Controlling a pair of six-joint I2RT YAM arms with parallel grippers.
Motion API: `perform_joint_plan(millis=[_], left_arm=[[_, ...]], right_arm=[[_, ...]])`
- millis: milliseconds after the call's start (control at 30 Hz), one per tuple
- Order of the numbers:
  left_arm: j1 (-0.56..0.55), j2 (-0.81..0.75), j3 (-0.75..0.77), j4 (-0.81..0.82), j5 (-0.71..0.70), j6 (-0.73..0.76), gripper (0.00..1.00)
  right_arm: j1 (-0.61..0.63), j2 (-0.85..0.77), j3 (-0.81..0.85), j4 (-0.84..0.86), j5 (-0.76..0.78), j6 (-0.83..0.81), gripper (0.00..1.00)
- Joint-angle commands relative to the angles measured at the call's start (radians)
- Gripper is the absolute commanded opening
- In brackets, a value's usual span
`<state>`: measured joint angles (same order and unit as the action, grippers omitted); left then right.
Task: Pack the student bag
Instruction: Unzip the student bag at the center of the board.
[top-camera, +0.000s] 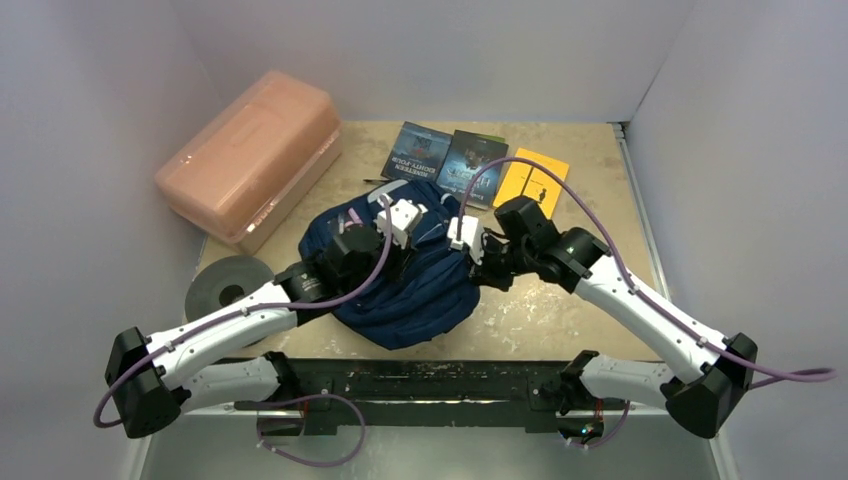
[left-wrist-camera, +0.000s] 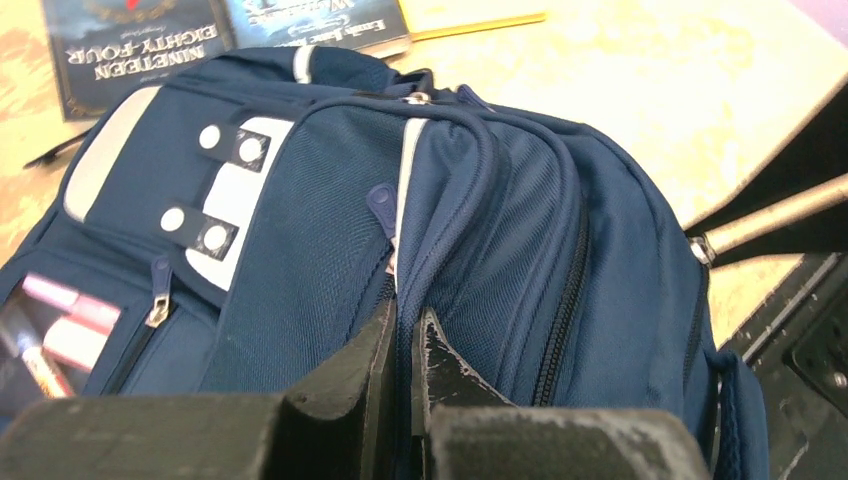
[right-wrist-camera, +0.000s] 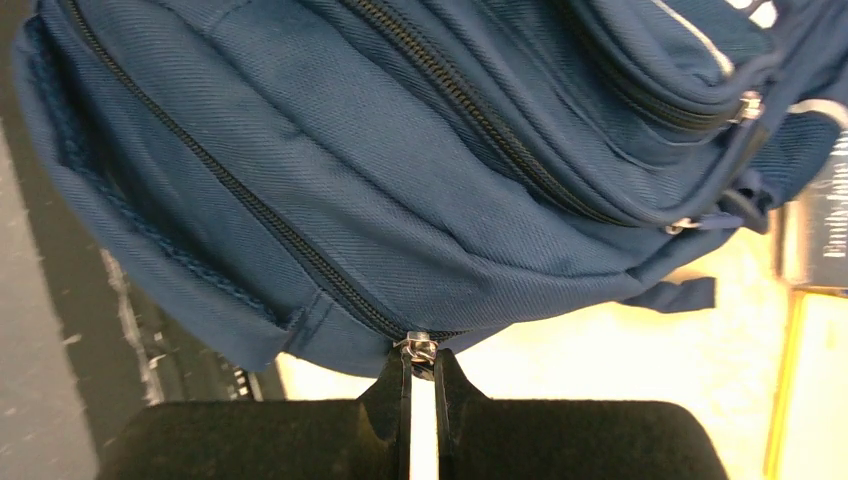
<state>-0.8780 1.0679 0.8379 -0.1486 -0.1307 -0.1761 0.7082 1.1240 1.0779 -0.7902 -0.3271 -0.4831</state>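
The student bag (top-camera: 415, 290) lies in the middle of the table, navy blue with a white patch (left-wrist-camera: 235, 195) on its front. My left gripper (left-wrist-camera: 405, 330) is shut on a fold of the bag's fabric beside a front zip. In the top view the left gripper (top-camera: 405, 240) sits over the bag's upper part. My right gripper (right-wrist-camera: 421, 358) is shut on a metal zip pull (right-wrist-camera: 419, 347) at the end of a long closed zip on the bag's side. From above, the right gripper (top-camera: 455, 248) meets the bag's right edge.
A salmon-pink plastic box (top-camera: 250, 155) stands at the back left. Three books lie behind the bag: a dark one (top-camera: 416, 152), a second dark one (top-camera: 472, 165) and a yellow one (top-camera: 531, 183). A grey tape roll (top-camera: 228, 285) lies left of the bag. Pink pens (left-wrist-camera: 65, 320) show in a front pocket.
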Motion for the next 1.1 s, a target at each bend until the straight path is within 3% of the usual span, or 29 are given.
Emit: perform_joint_plan(millis=[0,67,200,367,500,567,700,833,1067], left_arm=[[-0.095,-0.004,0.061,-0.066,-0.493,-0.205,0.00],[-0.132,0.005,0.093,-0.206,-0.644,-0.376,0.00],[-0.180,0.043,0.184,-0.442,-0.766,-0.665,0.00],[-0.253,0.108,0.284,-0.586,-0.840,-0.923,0.00],[-0.254,0.106,0.267,-0.541,-0.729,-0.946,0.00],[-0.252,0.075,0.210,-0.447,-0.637,-0.881,0.00],[-0.217,0.041,0.104,-0.249,-0.376,-0.756,0.24],[-0.142,0.098,0.103,-0.189,-0.138,-0.713,0.42],[-0.105,0.227,0.181,-0.180,0.003,-0.573,0.67]], right_arm=[[0.078,0.022,0.103,-0.163,-0.038,0.125,0.00],[0.103,0.011,0.101,-0.145,-0.062,0.174,0.00],[0.119,-0.025,0.091,-0.072,-0.132,0.256,0.00],[0.117,-0.079,0.028,0.151,0.010,0.632,0.00],[0.117,-0.123,-0.079,0.261,0.068,0.773,0.00],[0.117,-0.156,-0.125,0.299,0.140,0.780,0.00],[0.117,-0.207,-0.235,0.420,0.213,0.774,0.00],[0.117,-0.166,-0.213,0.424,0.225,0.688,0.00],[0.117,-0.145,-0.198,0.427,0.223,0.646,0.00]])
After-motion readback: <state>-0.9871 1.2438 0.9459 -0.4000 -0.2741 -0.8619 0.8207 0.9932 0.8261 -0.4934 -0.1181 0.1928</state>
